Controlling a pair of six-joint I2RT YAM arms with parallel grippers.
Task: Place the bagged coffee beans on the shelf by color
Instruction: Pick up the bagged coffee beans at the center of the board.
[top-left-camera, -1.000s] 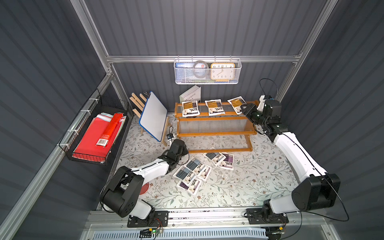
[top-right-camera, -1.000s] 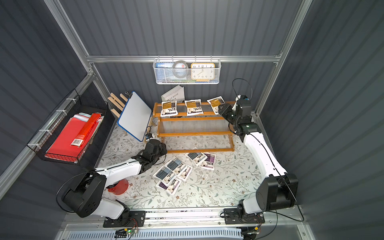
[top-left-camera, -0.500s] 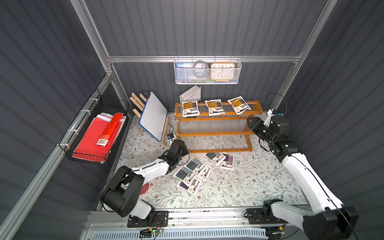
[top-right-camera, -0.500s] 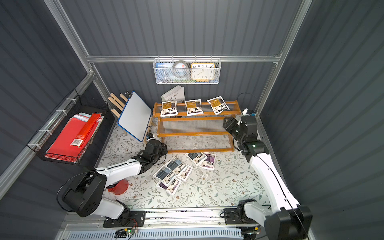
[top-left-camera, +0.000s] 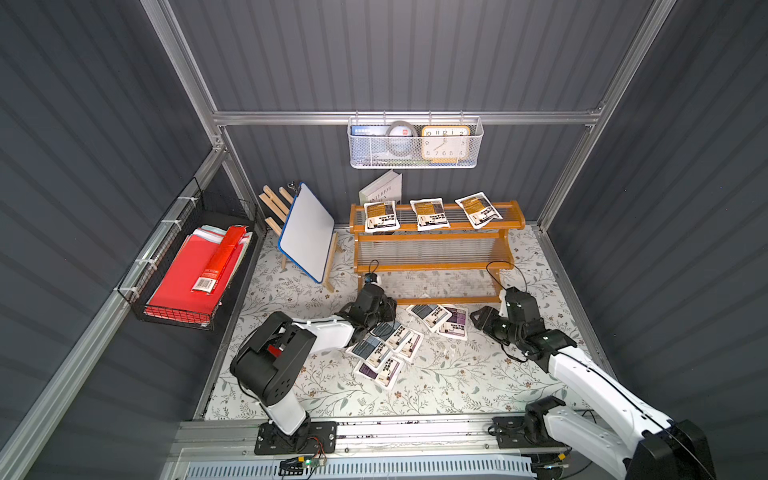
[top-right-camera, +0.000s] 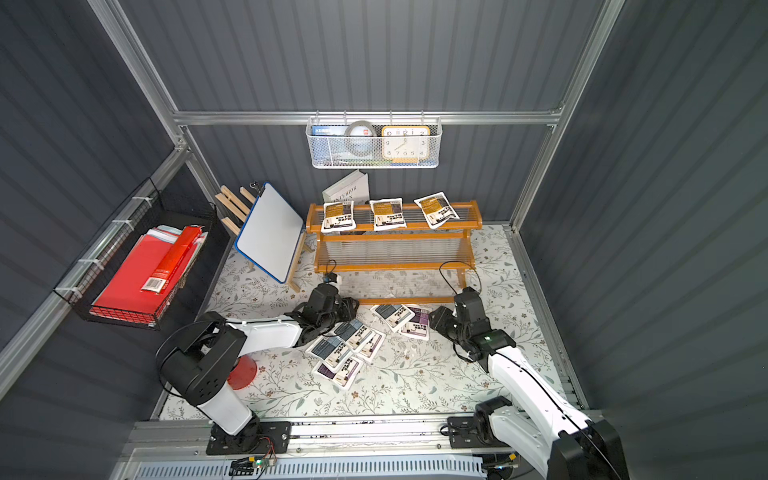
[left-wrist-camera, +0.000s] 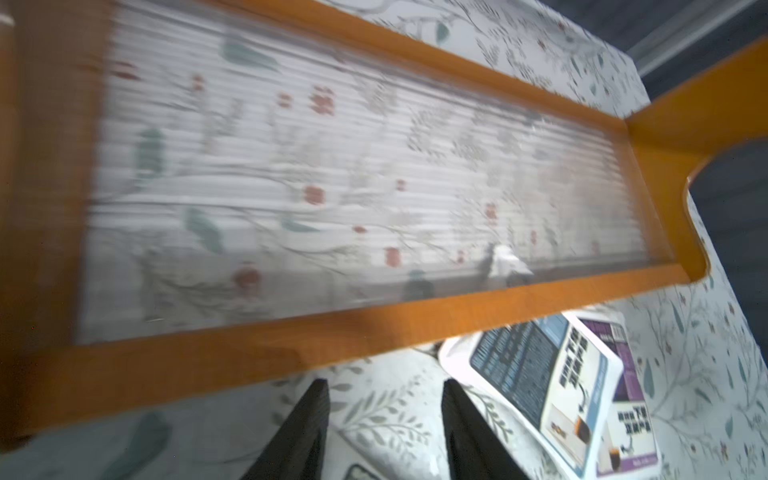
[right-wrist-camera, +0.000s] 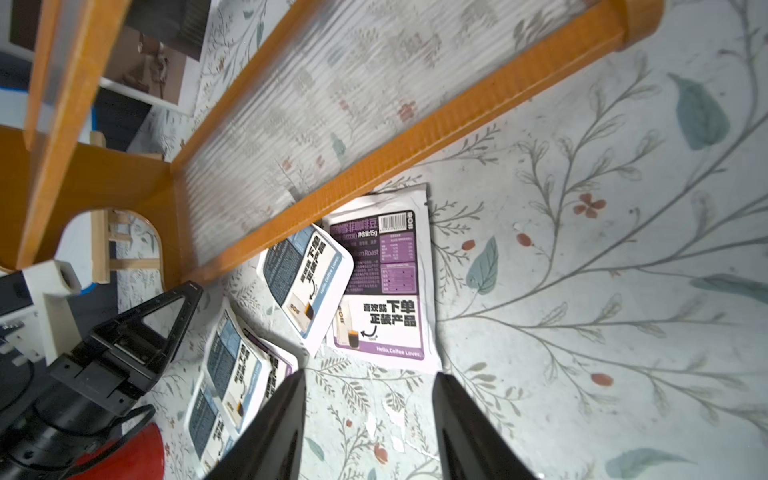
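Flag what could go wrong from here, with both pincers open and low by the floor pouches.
1. The blue-grey pouch overlaps the purple pouch just ahead of the right pincer; a pinch may drag or lift both.
2. Both pouches lie tight against the bottom rail of the shelf; lifting one could snag it there.
3. The left pincer sits close by at the same pile, so the arms could clash.

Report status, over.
Both open, empty: left gripper, right gripper; three yellow pouches on shelf top tier, six blue and purple pouches on floor; nothing blocking lower tiers.
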